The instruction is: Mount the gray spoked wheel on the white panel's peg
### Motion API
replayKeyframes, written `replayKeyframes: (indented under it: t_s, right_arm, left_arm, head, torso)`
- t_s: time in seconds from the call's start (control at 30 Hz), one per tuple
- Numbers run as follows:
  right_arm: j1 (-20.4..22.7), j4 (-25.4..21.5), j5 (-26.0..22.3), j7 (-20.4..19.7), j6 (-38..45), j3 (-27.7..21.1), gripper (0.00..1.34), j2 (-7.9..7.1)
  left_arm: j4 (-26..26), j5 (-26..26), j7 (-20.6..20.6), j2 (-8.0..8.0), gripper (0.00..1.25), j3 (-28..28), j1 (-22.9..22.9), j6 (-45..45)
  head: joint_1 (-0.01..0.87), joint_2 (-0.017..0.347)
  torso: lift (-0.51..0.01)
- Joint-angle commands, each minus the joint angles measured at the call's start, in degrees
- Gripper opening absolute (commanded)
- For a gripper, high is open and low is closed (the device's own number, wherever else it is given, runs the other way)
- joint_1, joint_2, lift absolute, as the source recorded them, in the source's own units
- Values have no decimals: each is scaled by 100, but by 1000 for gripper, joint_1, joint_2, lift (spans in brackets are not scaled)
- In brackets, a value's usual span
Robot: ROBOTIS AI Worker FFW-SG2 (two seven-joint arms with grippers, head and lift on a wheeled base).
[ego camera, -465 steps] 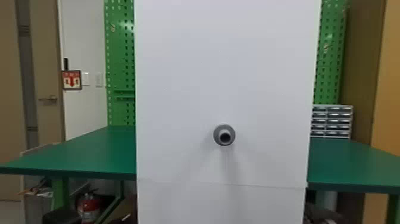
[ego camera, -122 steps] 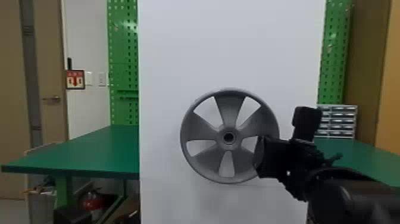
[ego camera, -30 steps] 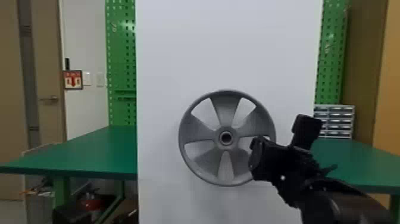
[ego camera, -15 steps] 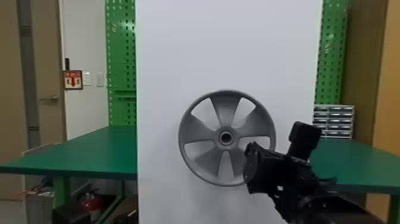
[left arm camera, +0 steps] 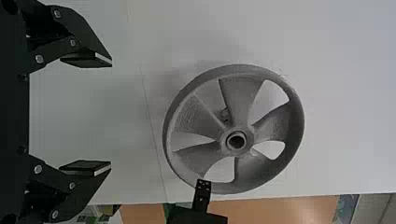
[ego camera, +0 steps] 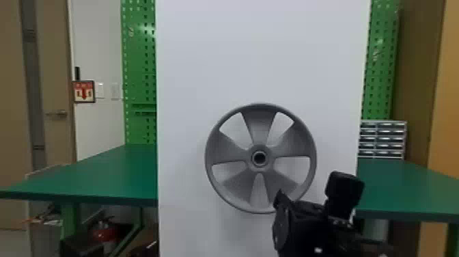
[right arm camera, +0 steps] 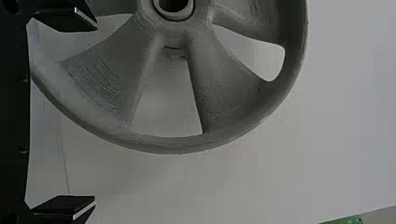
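Compared with the frame just before, the white panel (ego camera: 191, 68) is keeping its place behind the right gripper (ego camera: 290, 218), and the green table (ego camera: 85, 177) is still reaching out past the panel on both sides of it. The gray spoked wheel (ego camera: 259, 126) is staying put too, while the right gripper is sinking: its front end was overlapping the wheel's side beside the hub (ego camera: 259, 158), and now it is overlapping only the lower right rim.

The wheel is standing upright against the panel, mostly above and to the left of the right gripper, with the hub up and to its left. A ring around a dark hole is showing at the hub's middle. Whether the right gripper is touching the rim, I can't tell.

In the right wrist view, the right gripper is holding nothing, its fingers (right arm camera: 65, 18) spreading wide apart. One finger is crossing in front of part of the wheel; the other is sitting clear beyond the rim.

The left gripper (left arm camera: 111, 116) is likewise gaping empty, its two fingers parting widely, and the wheel is sitting out ahead of their tips, well apart from them.
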Motion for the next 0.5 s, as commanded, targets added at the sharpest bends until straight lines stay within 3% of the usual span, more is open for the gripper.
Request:
replayKeyframes:
  t_s: [0.0,0.17,0.47]
  right_arm:
    - [348,-5,153,118,-368,79,1339,-71]
    - [788,65,487,135,-896,220,1339,-124]
    - [1403,706,716,478,-2188,176,1339,-132]
  left_arm:
    - [0,-4,0,-6,778,-17,-9,-1]
    - [0,-4,0,-6,778,-17,-9,-18]
    - [0,4,0,-6,778,-8,0,-53]
  head:
    - [123,-8]
    - [123,-8]
    - [123,-8]
  torso:
    - [-408]
    - [-408]
    - [-408]
